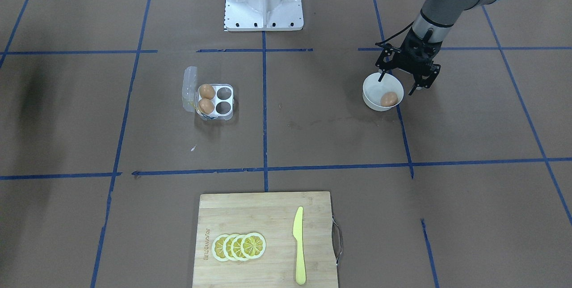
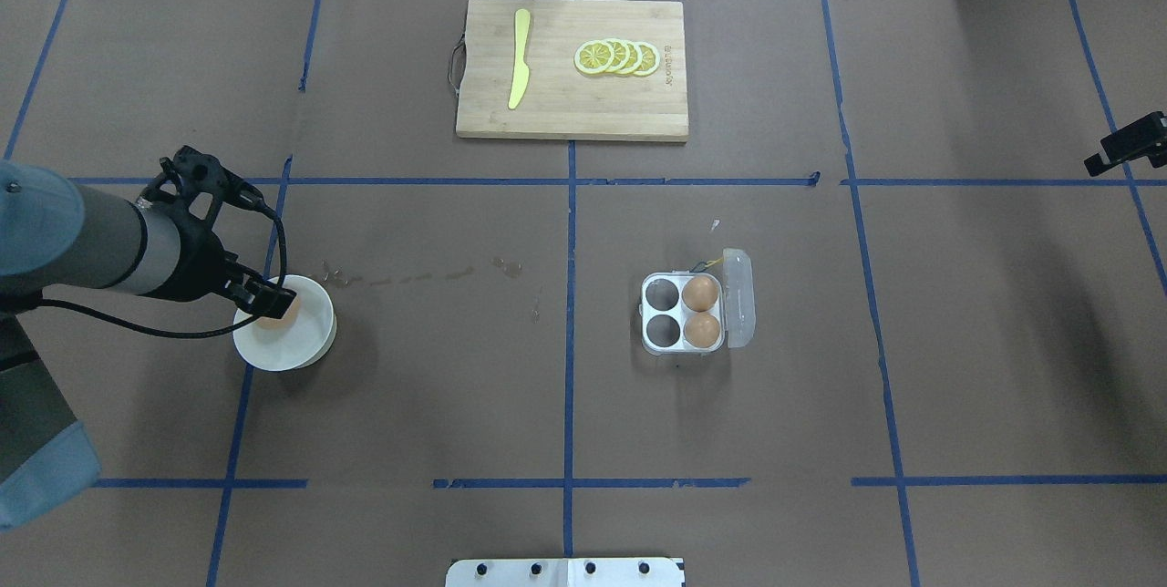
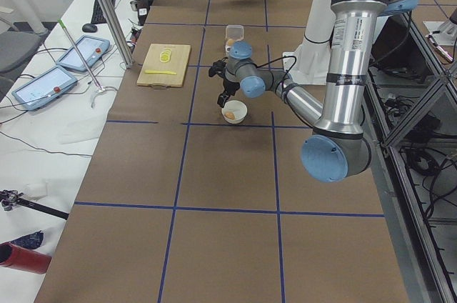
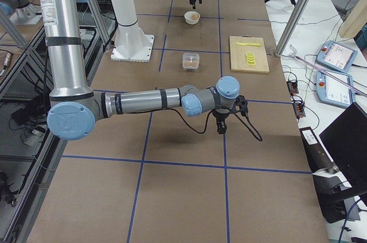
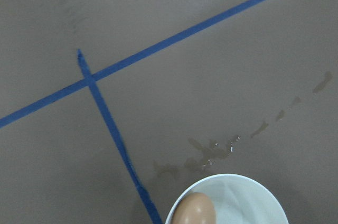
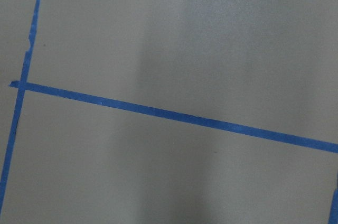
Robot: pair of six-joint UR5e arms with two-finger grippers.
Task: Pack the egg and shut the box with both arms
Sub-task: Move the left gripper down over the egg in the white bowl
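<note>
Toward the desk's left edge, the left claw is hanging with fingers spread wide over the white bowl, likely lining up on the egg inside, while the right claw, its fingers also spread wide, is hovering by the right edge, well apart from the box.

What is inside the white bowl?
One egg lies in the white bowl, near its wall. The left gripper hangs over it, fingers open; in the overhead view it covers part of the egg and part of the bowl's floor.
</note>
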